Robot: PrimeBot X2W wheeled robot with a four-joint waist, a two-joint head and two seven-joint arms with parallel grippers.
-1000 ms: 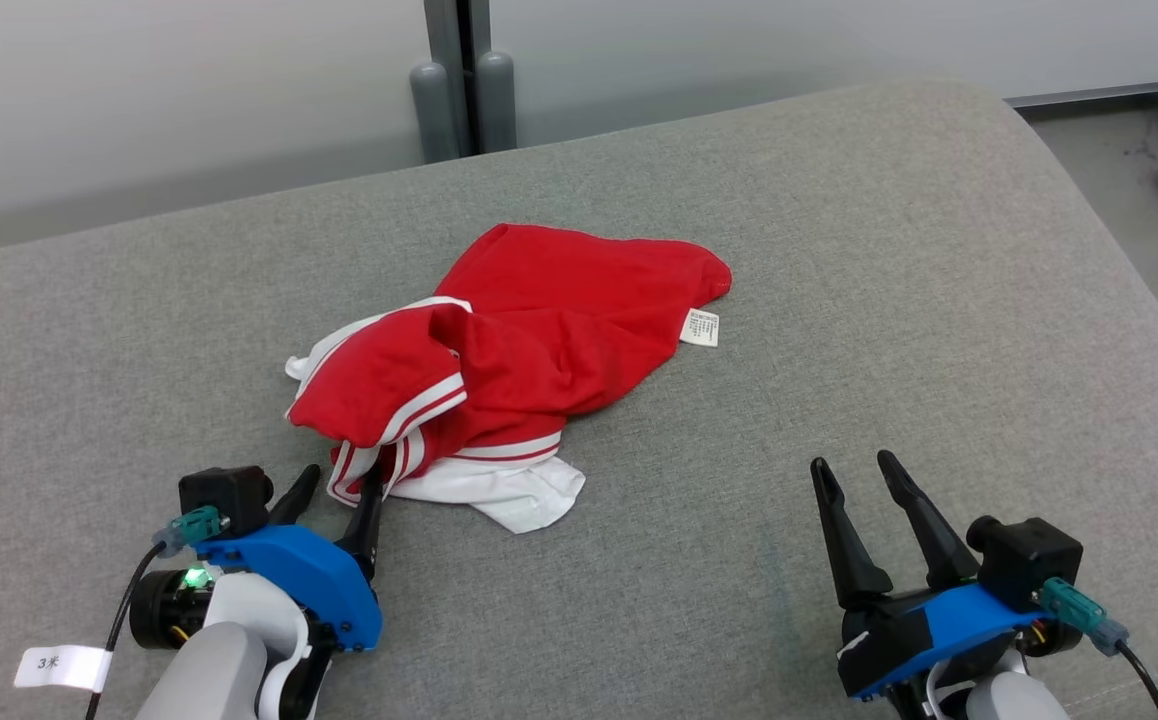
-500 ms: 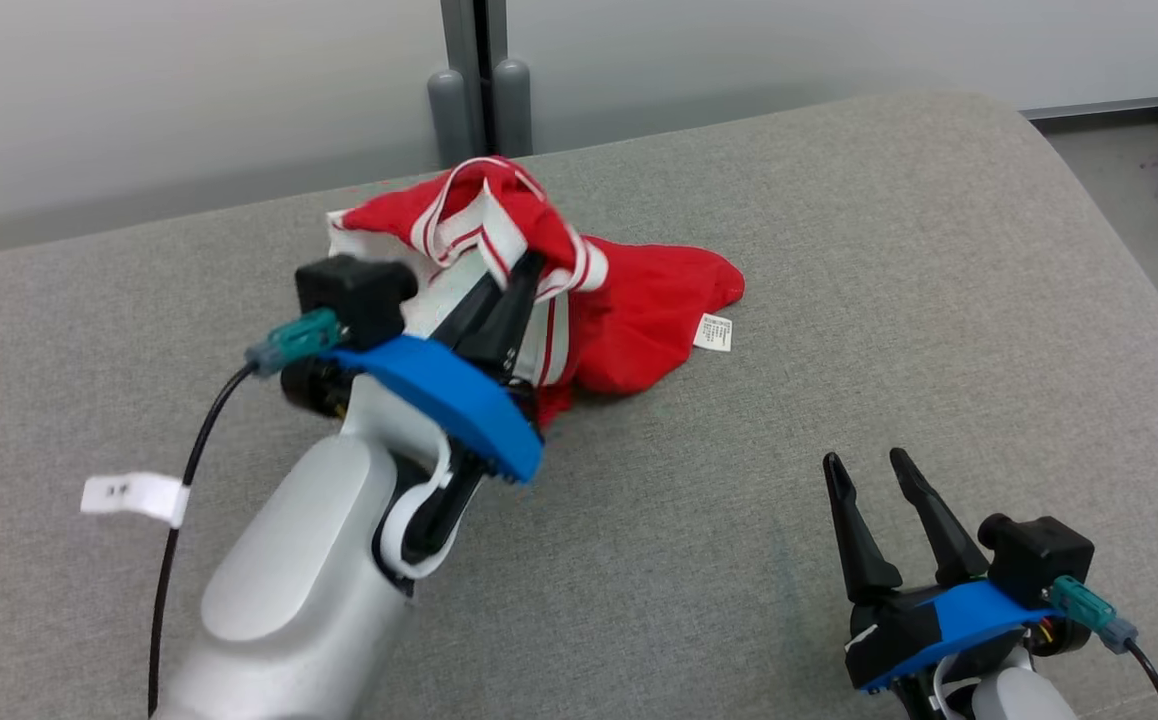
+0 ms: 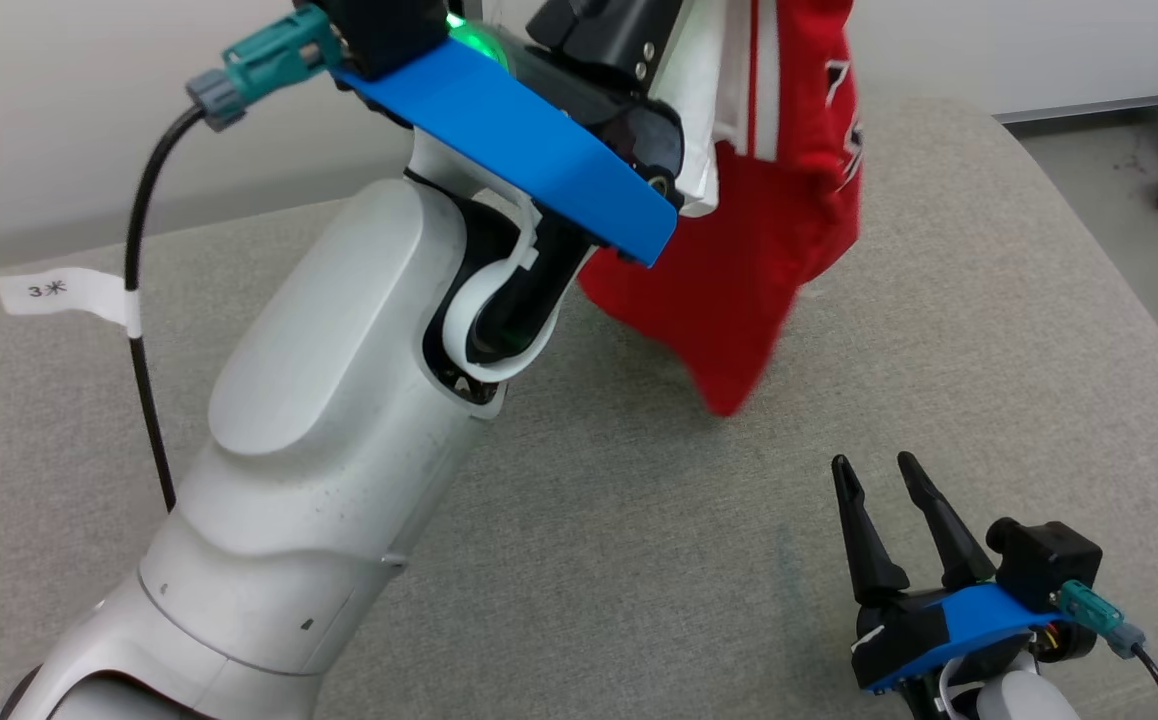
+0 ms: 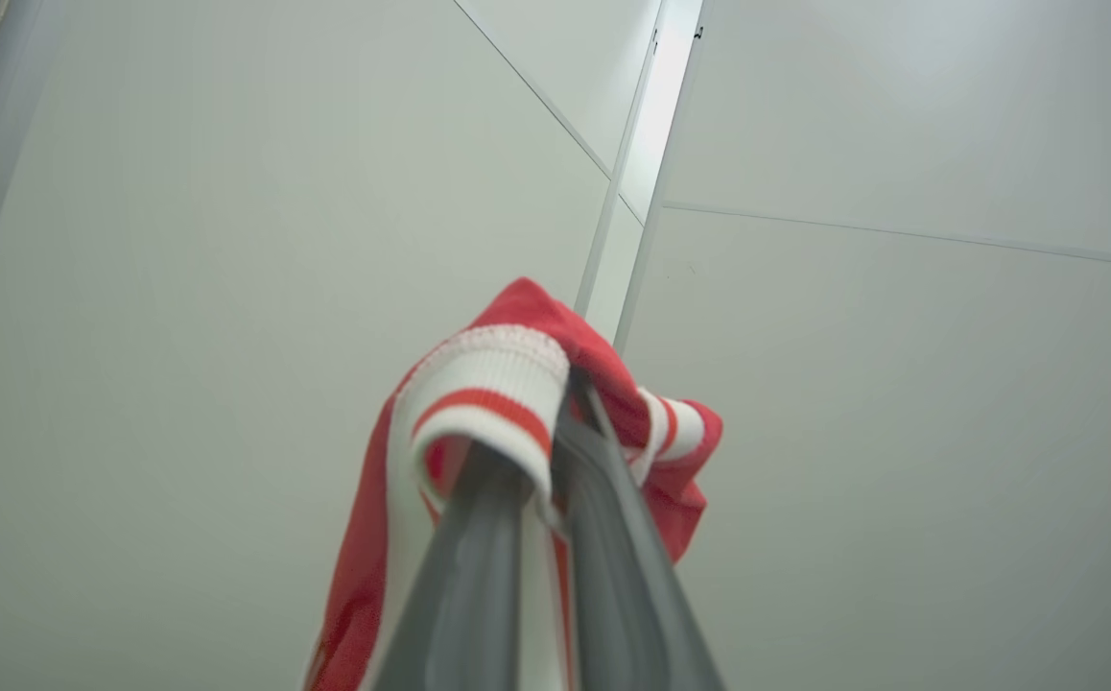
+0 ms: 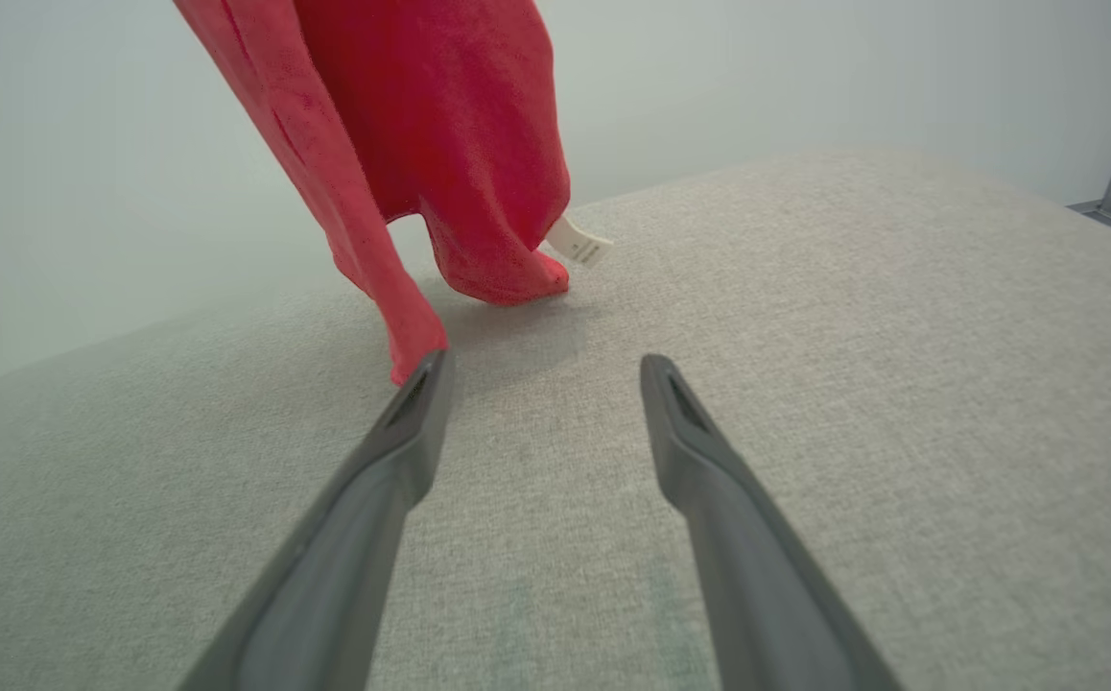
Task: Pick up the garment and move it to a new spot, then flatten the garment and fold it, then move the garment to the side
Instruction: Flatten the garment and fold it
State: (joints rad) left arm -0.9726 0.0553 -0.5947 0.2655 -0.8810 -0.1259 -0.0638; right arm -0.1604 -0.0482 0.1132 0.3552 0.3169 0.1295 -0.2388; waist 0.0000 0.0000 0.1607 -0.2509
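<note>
The robot's left arm [image 3: 339,400] reached up high over a grey, fabric-covered table [image 3: 939,300]. In the left wrist view the left gripper [image 4: 541,432] was pinched tight on the garment [image 4: 488,384], its two dark fingers [image 4: 613,576] pressed almost together around a white ribbed band with a red stripe, which folded over their tips. The garment [image 3: 749,300] was red with white striped trim, and it hung from that grip in a long, loose drape in front of a pale wall [image 4: 181,288]. In the right wrist view its lowest folds [image 5: 508,278] came down to the table [image 5: 901,336], with a small white label [image 5: 579,242] sticking out beside them. Whether the cloth touched the surface could not be told.

The right gripper [image 3: 876,465] sat low at the near right of the table. Its fingers were spread wide apart and held nothing [image 5: 544,365]. It was well clear of the hanging garment.
</note>
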